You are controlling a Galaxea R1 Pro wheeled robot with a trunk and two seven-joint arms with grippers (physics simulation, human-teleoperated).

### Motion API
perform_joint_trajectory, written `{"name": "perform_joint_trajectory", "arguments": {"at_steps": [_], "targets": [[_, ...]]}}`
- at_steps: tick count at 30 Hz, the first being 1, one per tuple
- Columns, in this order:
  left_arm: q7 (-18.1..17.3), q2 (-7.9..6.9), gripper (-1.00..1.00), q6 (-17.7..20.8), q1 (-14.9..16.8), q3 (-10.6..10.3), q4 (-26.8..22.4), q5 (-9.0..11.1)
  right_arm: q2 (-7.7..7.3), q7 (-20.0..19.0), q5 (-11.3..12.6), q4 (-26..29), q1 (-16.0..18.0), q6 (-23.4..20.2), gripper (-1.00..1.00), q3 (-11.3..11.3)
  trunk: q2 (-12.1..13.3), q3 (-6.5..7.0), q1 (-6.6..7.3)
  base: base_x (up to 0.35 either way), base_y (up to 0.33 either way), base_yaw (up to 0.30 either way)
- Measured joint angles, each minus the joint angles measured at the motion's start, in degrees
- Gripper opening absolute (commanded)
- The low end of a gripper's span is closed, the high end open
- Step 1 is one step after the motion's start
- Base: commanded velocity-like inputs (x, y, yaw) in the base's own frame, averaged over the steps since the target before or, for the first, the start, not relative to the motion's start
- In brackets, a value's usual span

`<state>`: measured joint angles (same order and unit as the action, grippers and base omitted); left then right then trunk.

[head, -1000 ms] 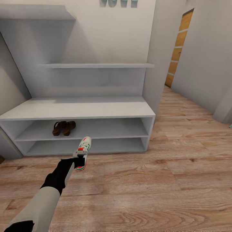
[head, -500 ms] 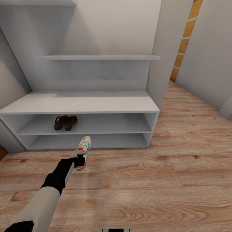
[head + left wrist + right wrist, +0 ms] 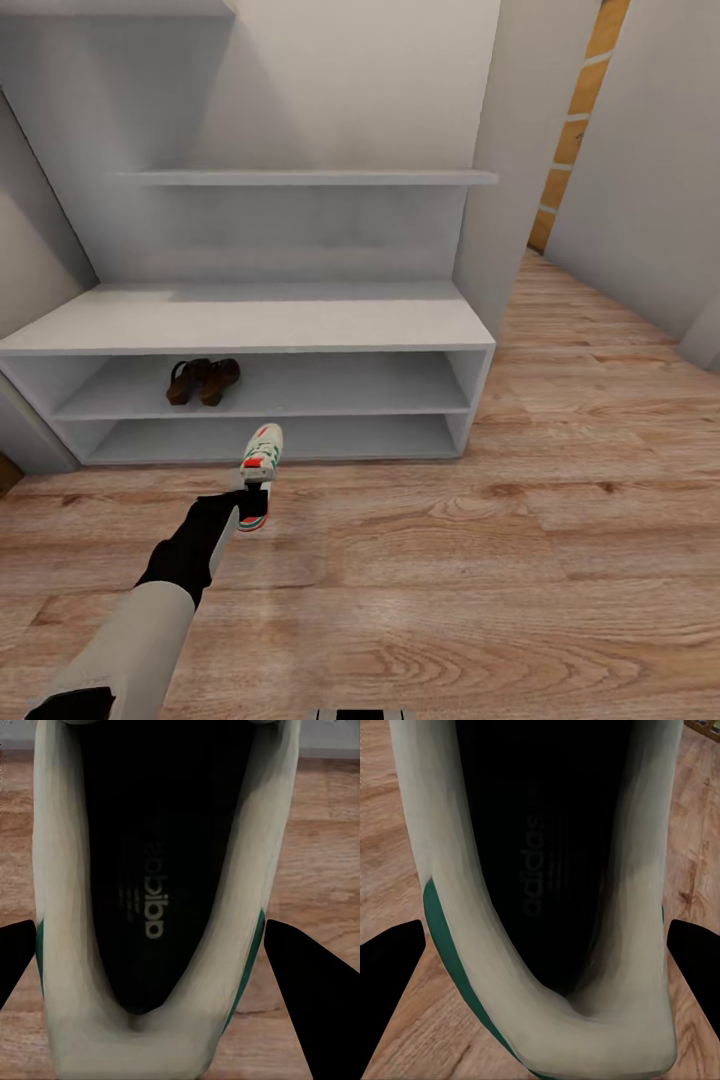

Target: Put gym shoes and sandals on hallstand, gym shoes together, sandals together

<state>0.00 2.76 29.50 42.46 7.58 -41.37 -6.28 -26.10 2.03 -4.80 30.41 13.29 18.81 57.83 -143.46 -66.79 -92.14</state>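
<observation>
In the head view the light-grey hallstand (image 3: pixel 250 325) stands straight ahead on the corridor floor (image 3: pixel 470 570). The two sandals (image 3: pixel 204 381), dark brown, sit side by side at the left of its upper open tier. My left gripper (image 3: pixel 251 497) is shut on the heel of a white gym shoe (image 3: pixel 263 455) and holds it above the floor, in front of the lower tier. The left wrist view looks into this gym shoe (image 3: pixel 157 892) between the fingers of the left gripper (image 3: pixel 150 926). In the right wrist view a second gym shoe (image 3: pixel 547 870) sits between the fingers of the right gripper (image 3: pixel 544 926).
A grey wall panel (image 3: pixel 500 200) bounds the hallstand on its right. Past it the corridor runs back to an orange wooden door (image 3: pixel 575 130). Two staggered upper shelves (image 3: pixel 300 178) hang above the bench top. Wood flooring stretches wide to the right.
The camera has hardly moved before the hallstand, which keeps the same size and place in the picture. My left arm has reached slightly forward with the gym shoe. The sandals have not moved.
</observation>
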Motion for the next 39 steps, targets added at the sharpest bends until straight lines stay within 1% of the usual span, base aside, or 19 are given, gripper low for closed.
{"name": "perform_joint_trajectory", "arguments": {"at_steps": [7, 31, 39], "targets": [[1.69, 0.38, -1.00, -0.12, 0.05, -0.02, -0.47, 0.02, 0.00, -0.09, -0.36, 0.01, 0.00, -0.01, -1.00, 0.00, 0.00, 0.00, 0.02, 0.242, -0.132, 0.000], [2.15, 0.33, -1.00, -0.17, 0.14, -0.02, -0.80, 0.01, 0.09, -0.09, -0.37, -0.08, -0.01, -0.01, -1.00, -0.03, 0.00, 0.00, 0.02, 0.287, -0.169, 0.000], [2.19, 0.28, -1.00, -0.15, 0.11, -0.01, -0.81, 0.01, 0.09, -0.09, -0.37, -0.11, 0.00, 0.00, -1.00, -0.02, 0.00, 0.00, 0.02, 0.322, -0.060, 0.000]]}}
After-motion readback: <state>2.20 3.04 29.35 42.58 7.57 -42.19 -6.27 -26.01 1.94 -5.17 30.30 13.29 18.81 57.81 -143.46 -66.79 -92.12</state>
